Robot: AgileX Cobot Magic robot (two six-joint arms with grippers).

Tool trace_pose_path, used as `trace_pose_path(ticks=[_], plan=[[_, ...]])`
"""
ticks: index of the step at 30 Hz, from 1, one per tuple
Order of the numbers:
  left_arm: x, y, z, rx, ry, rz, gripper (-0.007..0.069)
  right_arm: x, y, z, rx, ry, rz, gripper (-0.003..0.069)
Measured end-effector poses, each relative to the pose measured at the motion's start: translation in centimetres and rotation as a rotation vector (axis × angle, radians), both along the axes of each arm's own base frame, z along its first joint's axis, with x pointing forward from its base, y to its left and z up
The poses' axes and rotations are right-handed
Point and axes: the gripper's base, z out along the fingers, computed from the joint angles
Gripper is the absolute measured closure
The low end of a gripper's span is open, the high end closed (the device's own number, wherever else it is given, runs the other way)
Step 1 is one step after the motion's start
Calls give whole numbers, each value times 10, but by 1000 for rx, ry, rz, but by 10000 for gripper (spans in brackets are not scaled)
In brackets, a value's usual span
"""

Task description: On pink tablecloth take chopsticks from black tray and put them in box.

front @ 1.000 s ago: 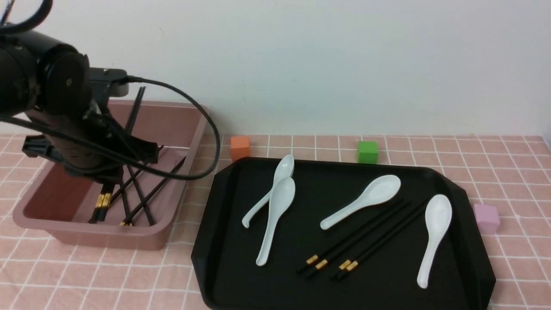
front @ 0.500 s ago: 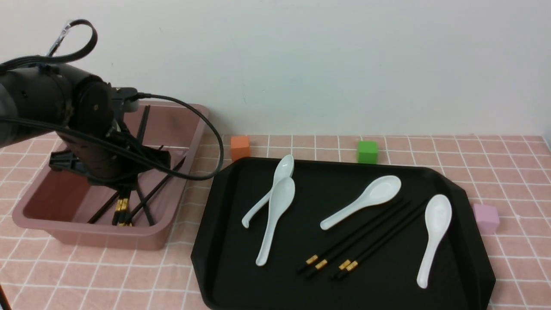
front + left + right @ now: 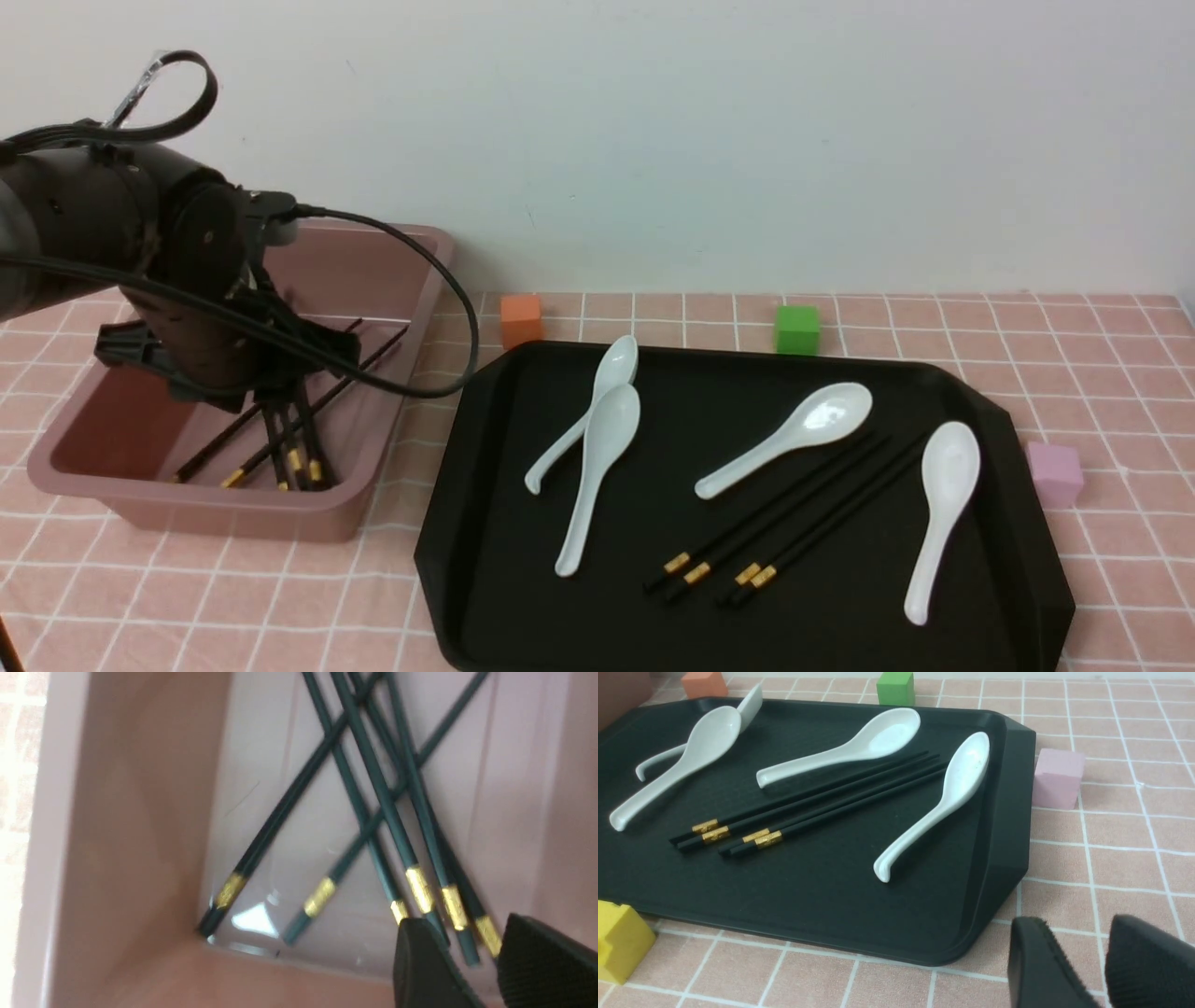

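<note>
The box [image 3: 233,523] is a deep bin of dull mauve-pink plastic with rounded corners and a flared rim, standing on the left of the tablecloth [image 3: 1102,373], a salmon-pink cloth ruled into squares by thin white lines. Inside it a loose bundle of chopsticks [image 3: 373,788] lies crossed on the smooth floor: thin, dark, glossy sticks, each with a gold band near the thick end, the banded ends close to the near wall. The wrist picture is blurred, but six bands seem to show.

The left arm [image 3: 140,252], a thick black cylinder with a looping cable [image 3: 448,308], reaches over the box and points down into it. The left gripper [image 3: 467,926] hangs just above the banded ends, its ribbed black fingers apart and holding nothing.

To the right lies the tray [image 3: 523,616], flat, shiny and black, with cut-off corners and a low rim. Four more chopsticks [image 3: 775,509] rest on it in two close pairs, among four white glazed spoons [image 3: 597,448].

The right gripper [image 3: 1076,926] hovers low over the cloth beside the tray's near right corner, jaws slightly parted and empty.

Small matte cubes sit around the tray: orange [image 3: 521,319], green [image 3: 796,329], pink [image 3: 1055,473] and yellow [image 3: 619,940]
</note>
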Motion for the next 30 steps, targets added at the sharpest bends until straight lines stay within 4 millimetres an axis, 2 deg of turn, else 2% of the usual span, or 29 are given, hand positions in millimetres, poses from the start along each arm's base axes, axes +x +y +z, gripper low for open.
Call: trace_pose_path(ticks=[2,3,4,5,7,8,9,10,11,13,14,16,17,19,20,21,23,24,25,26,28,30], plan=[[-4,1,9,-3,-10,5,370,0,0,0,0,0,0,419],[-11,2,23,-18,-39,11,374,0,0,0,0,0,0,419],[-13,2,28,-24,-51,13,376,0,0,0,0,0,0,419],[-27,4,55,-59,-121,20,391,0,0,0,0,0,0,419],[-47,7,86,-102,-210,20,421,0,0,0,0,0,0,419],[-64,9,105,-129,-278,14,439,0,0,0,0,0,0,419],[-64,9,105,-131,-281,14,442,0,0,0,0,0,0,419],[-89,13,127,-166,-374,4,476,0,0,0,0,0,0,419],[-96,14,131,-171,-393,3,480,0,0,0,0,0,0,419],[-141,22,147,-216,-523,-13,543,0,0,0,0,0,0,419],[-152,24,148,-228,-548,-16,561,0,0,0,0,0,0,419],[-187,31,149,-258,-633,-25,604,0,0,0,0,0,0,419],[-206,34,140,-270,-661,-30,635,0,0,0,0,0,0,419],[-233,39,127,-291,-723,-40,638,0,0,0,0,0,0,419],[-239,40,124,-294,-738,-43,638,0,0,0,0,0,0,419],[-259,44,113,-311,-810,-55,638,0,0,0,0,0,0,419],[-277,47,89,-324,-857,-66,638,0,0,0,0,0,0,419],[-285,48,82,-330,-886,-70,638,0,0,0,0,0,0,419],[-285,48,79,-328,-877,-69,638,0,0,0,0,0,0,419],[-296,50,61,-333,-900,-73,638,0,0,0,0,0,0,419],[-300,51,56,-335,-912,-74,638,0,0,0,0,0,0,419],[-305,52,42,-339,-910,-73,638,0,0,0,0,0,0,419]])
